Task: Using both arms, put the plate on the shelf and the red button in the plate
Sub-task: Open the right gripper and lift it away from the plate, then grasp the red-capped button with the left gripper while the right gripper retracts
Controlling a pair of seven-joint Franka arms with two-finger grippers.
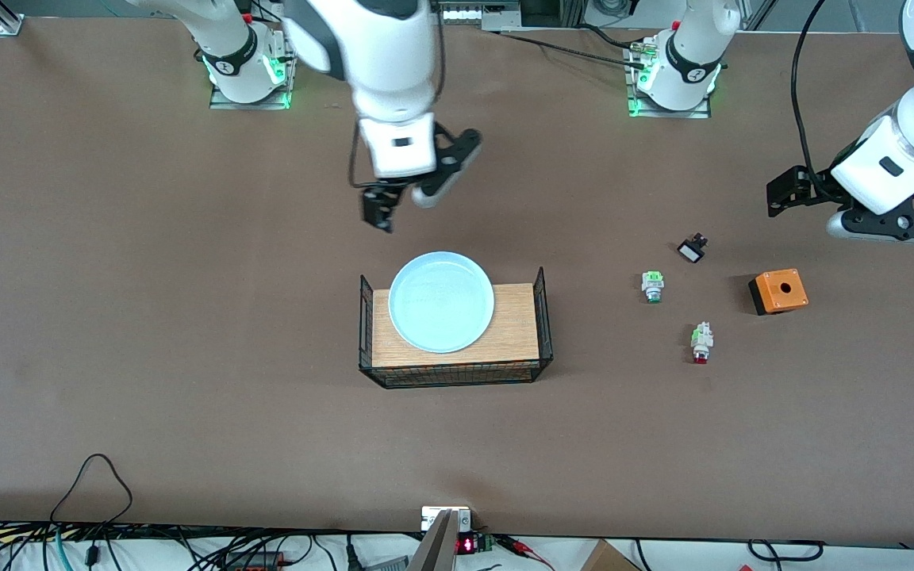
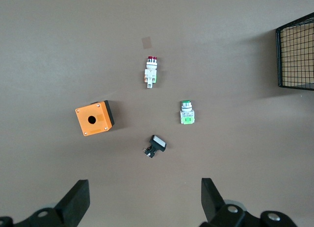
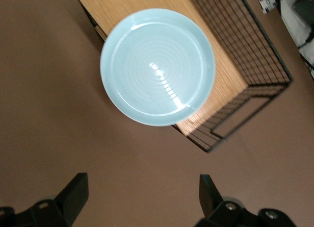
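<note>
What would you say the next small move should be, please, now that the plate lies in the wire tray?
Probably lower the left gripper toward the red button. The plate already rests on the tray's wooden base, the right gripper hangs open over bare table beside it, and the button lies untouched on the table, with the left gripper open and empty above it.

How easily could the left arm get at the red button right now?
Probably easily: the left gripper hangs open over the table near the red button, which lies apart from the green button and orange box.
</note>
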